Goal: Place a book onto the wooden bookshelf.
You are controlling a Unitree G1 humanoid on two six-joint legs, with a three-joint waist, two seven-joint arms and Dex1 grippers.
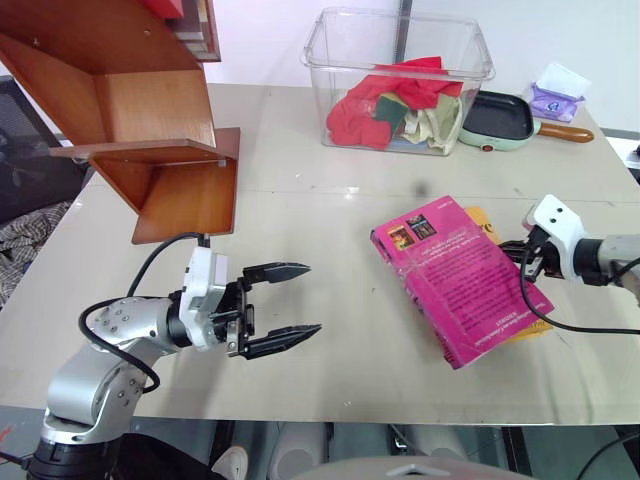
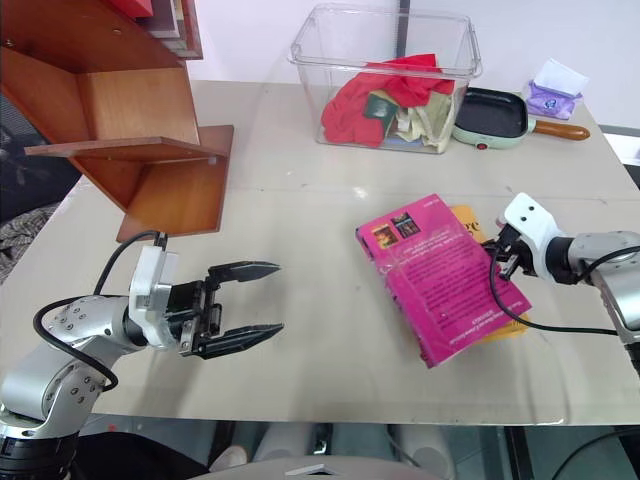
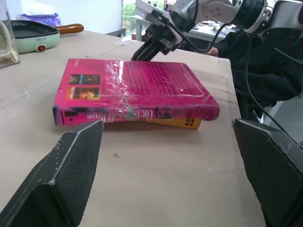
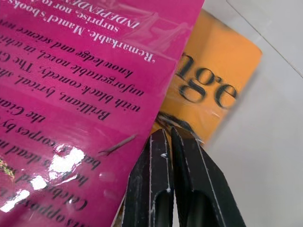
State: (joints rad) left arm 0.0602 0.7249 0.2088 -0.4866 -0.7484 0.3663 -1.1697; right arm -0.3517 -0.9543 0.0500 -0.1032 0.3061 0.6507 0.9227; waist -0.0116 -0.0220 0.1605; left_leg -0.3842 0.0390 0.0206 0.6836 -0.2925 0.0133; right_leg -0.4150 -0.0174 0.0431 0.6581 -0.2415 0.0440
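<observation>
book (image 1: pixel 458 281) flat on tabletop (image 1: pixel 330 240), centre right of frame, atop yellow-orange book (image 4: pixel 215 85); wooden bookshelf (image 1: pixel 150 130) upper left. right claw (image 4: pixel 173 142) shut, tips at book's edge, holding nothing; left claw (image 1: pixel 290 305) wide open, empty. placement not begun.

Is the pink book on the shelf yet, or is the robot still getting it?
Not yet. Nothing looks done: the pink book lies flat on the table, on top of an orange book. In hand: the right gripper, shut, has its tips at the pink book's edge. The left gripper waits open, apart from it. Still left: picking the book up and carrying it over to the wooden bookshelf.
</observation>
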